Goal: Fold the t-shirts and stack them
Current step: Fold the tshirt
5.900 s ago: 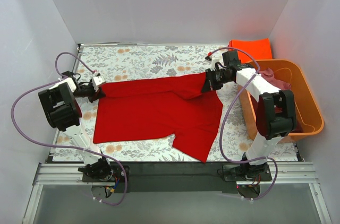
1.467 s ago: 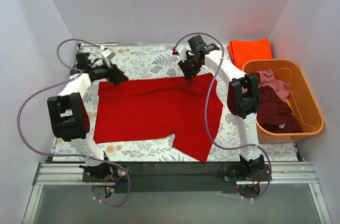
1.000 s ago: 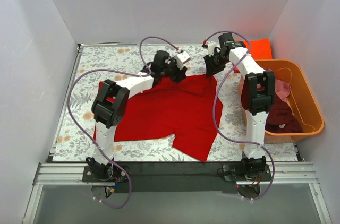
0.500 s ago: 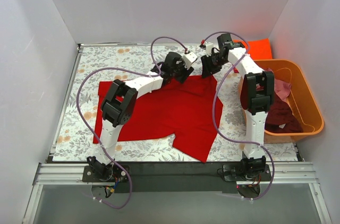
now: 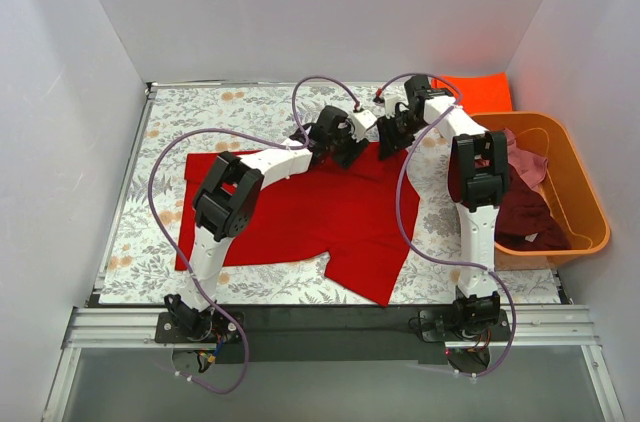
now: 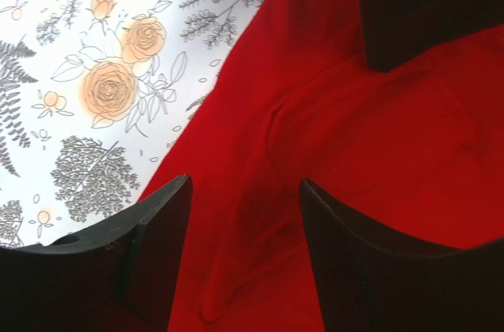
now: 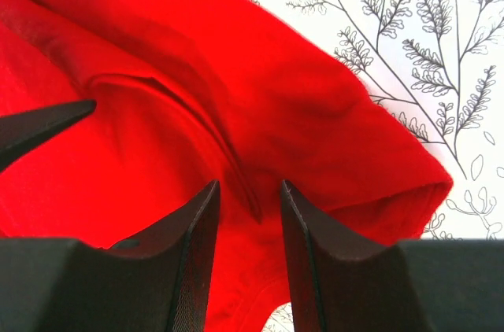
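While the overhead view takes in four t-shirts, the wrist views show only red cloth and floral surface (image 5: pixel 240 107). One bright red t-shirt (image 5: pixel 300 212) lies spread mid-surface. Both arms reach to its far edge: the left end effector (image 5: pixel 347 150) spread over a crease, the right end effector (image 5: pixel 390 137) narrowly parted astride a fold. One orange-red t-shirt (image 5: pixel 478 92) lies at the far right corner. One maroon t-shirt (image 5: pixel 520 207) and one pink t-shirt (image 5: pixel 520 152) sit in the tub (image 5: pixel 590 212).

Four t-shirts (image 5: pixel 300 212) (image 5: pixel 478 90) (image 5: pixel 520 214) (image 5: pixel 526 155), one tub (image 5: pixel 550 253), two grippers (image 5: pixel 352 150) (image 5: pixel 386 135).
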Available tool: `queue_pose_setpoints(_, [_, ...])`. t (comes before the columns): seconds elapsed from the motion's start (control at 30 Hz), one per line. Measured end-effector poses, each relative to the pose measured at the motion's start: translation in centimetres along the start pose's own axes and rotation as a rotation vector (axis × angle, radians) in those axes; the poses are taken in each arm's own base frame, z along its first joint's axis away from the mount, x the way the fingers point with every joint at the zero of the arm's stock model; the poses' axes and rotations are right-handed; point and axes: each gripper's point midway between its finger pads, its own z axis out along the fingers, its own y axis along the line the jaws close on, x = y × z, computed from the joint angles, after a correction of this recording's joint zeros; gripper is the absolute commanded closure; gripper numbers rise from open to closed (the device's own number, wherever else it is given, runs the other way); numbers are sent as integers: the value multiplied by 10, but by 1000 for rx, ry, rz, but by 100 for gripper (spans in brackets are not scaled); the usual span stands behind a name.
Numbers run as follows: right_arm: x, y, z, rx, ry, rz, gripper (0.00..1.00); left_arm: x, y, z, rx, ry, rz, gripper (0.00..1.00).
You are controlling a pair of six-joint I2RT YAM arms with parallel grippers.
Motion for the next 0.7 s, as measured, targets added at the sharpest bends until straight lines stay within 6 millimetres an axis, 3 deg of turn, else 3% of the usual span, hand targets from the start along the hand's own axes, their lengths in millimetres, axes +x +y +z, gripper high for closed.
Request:
queue_pose_setpoints(0.33, [3,0,3,-7,7,1,60,9,-1,-1,-17,39,0,44])
queue_pose_setpoints(0.5, [9,2,6,-20,18,10,62,16,9,-4,-69,74,7,45])
queue_pose_setpoints(0.7, [15,3,9,-30,28,12,63,11,23,-6,-125,76,25,45])
